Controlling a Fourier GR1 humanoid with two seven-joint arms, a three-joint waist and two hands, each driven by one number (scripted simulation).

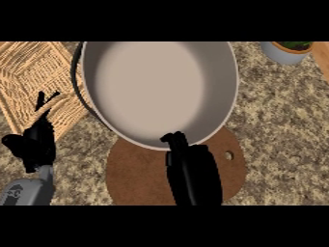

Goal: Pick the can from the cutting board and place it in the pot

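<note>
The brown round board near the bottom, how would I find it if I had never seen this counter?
Start at the big pale pot filling the middle of the speckled counter. Just below its near rim lies the cutting board, partly under the pot. It is flat, dark brown and round, with a small hole near its right edge, unlike the square woven mat at left.

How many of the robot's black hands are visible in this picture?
2. The left black hand is at the lower left, its fingers over the near edge of the woven straw mat. The right black hand is low in the centre, over the round brown cutting board.
</note>
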